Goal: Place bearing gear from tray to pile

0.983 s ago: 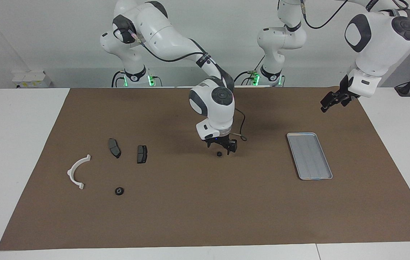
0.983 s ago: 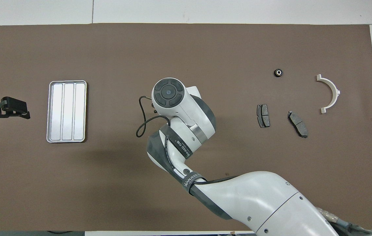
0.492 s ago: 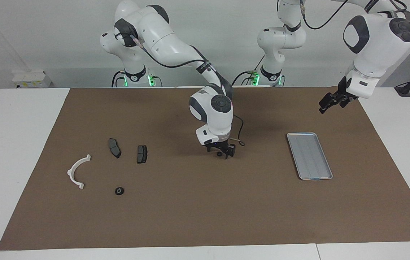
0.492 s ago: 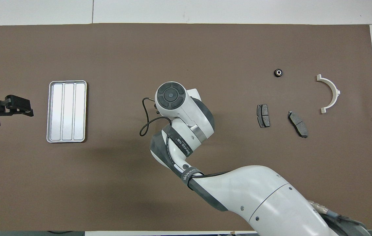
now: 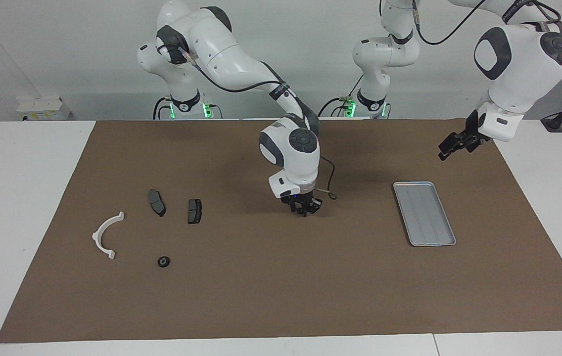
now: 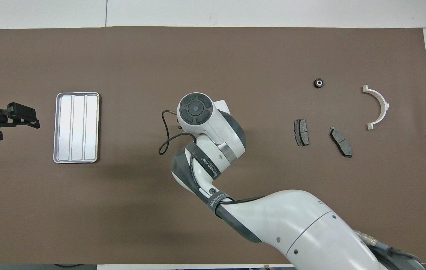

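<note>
My right gripper is down on the brown mat at the middle of the table, its fingers closed in on a small black bearing gear that they mostly hide. In the overhead view the arm's wrist covers the gripper and gear. The silver ridged tray lies bare toward the left arm's end. The pile lies toward the right arm's end: a white semicircular bracket, two dark brake pads and another black gear. My left gripper waits raised beside the tray.
The brown mat covers most of the white table. The right arm's cable loop hangs beside its wrist.
My right gripper has come down over the gear on the mat and its fingers have closed in on it. The left arm has shifted only slightly.
</note>
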Action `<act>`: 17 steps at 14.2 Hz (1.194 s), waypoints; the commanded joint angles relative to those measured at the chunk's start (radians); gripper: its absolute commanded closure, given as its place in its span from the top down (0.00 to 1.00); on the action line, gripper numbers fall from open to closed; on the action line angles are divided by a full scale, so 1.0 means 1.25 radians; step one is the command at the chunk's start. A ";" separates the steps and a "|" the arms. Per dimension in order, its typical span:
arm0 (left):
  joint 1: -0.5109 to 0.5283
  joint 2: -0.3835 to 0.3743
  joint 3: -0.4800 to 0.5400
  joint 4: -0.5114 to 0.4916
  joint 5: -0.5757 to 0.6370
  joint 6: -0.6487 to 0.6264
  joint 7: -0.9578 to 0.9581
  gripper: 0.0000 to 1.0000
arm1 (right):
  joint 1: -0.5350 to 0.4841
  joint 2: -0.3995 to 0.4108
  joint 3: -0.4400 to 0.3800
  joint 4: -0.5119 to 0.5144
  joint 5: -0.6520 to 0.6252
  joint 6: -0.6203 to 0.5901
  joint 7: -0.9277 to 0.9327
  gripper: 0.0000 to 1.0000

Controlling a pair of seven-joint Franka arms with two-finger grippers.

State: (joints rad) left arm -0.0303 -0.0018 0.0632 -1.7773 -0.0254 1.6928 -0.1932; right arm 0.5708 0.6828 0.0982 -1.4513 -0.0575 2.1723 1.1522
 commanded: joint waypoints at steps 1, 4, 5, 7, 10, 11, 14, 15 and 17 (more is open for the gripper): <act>0.012 -0.004 -0.009 0.012 -0.013 -0.011 0.016 1.00 | -0.009 0.007 0.002 -0.015 -0.009 0.013 0.021 0.00; 0.009 -0.006 -0.009 0.012 -0.013 -0.013 0.017 1.00 | -0.018 0.005 0.000 0.010 -0.043 -0.044 0.009 0.00; 0.009 -0.006 -0.009 0.012 -0.013 -0.013 0.016 1.00 | -0.044 0.000 0.001 0.044 -0.046 -0.112 -0.035 0.00; 0.007 -0.007 -0.009 0.012 -0.013 -0.018 0.006 1.00 | -0.099 -0.022 0.004 0.154 -0.039 -0.279 -0.201 0.00; 0.016 -0.010 -0.008 0.013 -0.013 -0.013 0.006 1.00 | -0.234 -0.114 0.002 0.179 -0.045 -0.407 -0.565 0.00; 0.014 -0.010 -0.008 0.013 -0.013 -0.011 0.012 1.00 | -0.287 -0.126 0.000 0.179 -0.046 -0.422 -0.699 0.00; 0.008 -0.008 -0.015 0.062 -0.003 -0.030 0.017 1.00 | -0.445 -0.131 0.000 0.131 -0.044 -0.327 -0.997 0.00; 0.008 -0.005 -0.017 0.088 0.008 -0.068 0.023 1.00 | -0.476 -0.138 0.000 0.085 -0.044 -0.283 -1.018 0.00; 0.007 0.000 -0.037 0.138 0.030 -0.131 0.026 1.00 | -0.520 -0.140 -0.001 -0.015 -0.044 -0.148 -1.072 0.00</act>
State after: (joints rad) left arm -0.0301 -0.0068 0.0433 -1.6640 -0.0115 1.5977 -0.1763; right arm -0.0515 0.5293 0.0803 -1.3466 -0.1045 1.8643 -0.1419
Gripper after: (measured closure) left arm 0.000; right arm 0.753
